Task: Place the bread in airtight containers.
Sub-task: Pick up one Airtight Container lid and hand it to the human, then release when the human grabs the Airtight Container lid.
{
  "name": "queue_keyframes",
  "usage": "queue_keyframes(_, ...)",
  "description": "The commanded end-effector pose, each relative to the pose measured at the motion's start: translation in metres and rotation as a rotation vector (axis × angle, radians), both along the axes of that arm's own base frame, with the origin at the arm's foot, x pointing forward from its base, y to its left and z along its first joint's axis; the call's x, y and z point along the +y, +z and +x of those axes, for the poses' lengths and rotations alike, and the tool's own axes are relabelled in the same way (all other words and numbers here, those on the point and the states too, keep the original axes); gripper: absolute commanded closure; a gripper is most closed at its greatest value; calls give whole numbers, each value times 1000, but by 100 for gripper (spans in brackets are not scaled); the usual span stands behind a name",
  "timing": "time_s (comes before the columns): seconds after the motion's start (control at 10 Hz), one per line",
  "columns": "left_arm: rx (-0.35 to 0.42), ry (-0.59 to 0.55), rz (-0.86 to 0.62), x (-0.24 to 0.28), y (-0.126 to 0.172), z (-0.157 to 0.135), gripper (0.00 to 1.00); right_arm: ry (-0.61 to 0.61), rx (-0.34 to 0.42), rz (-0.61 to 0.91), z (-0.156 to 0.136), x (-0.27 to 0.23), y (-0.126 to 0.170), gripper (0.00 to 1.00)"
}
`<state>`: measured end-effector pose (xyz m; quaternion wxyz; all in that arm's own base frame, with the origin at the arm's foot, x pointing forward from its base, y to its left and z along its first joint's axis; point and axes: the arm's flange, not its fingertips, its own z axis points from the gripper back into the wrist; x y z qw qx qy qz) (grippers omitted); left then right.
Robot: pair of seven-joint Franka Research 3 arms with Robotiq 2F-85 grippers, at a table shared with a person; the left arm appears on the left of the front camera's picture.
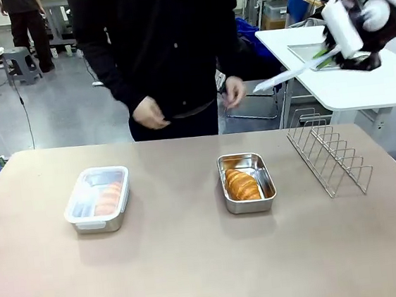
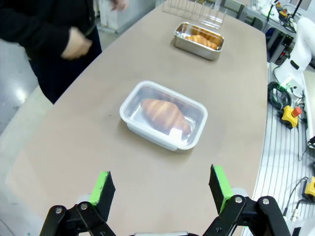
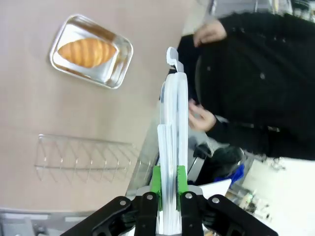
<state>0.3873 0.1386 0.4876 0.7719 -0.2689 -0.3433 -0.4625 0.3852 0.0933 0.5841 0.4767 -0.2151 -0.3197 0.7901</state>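
One croissant (image 1: 109, 197) lies in the left steel container (image 1: 97, 199), which has its clear lid on; the left wrist view shows that container (image 2: 133, 105) and croissant (image 2: 165, 114) too. A second croissant (image 1: 241, 185) rests in the uncovered right container (image 1: 265, 178), also visible from above (image 3: 118, 73). High at the right, off the table's far edge, my right gripper (image 1: 330, 53) is shut on a clear lid (image 1: 289, 75), held edge-on (image 3: 172, 132). My left gripper (image 2: 162, 187) hovers open above the bare table, short of the lidded container.
A wire rack (image 1: 330, 156) stands on the table right of the uncovered container. A person in black stands at the far side with both hands (image 1: 150, 114) at waist height, off the table. A white side table (image 1: 347, 83) sits behind at the right.
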Motion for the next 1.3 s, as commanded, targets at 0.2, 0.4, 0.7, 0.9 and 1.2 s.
queue_keyframes(0.2,-8,-8,5,0,1,-1,0,59,-36,91,28,-1,-24,100)
queue_keyframes(0.4,-8,-8,5,0,1,-1,0,52,6,-3,16,7,-29,100)
queue_keyframes(0.7,-8,-8,5,0,1,-1,0,52,6,-3,16,7,-29,100)
queue_keyframes(0.9,-8,-8,5,0,1,-1,0,52,6,-3,16,7,-29,100)
queue_keyframes(1.2,-8,-8,5,0,1,-1,0,52,6,-3,16,7,-29,100)
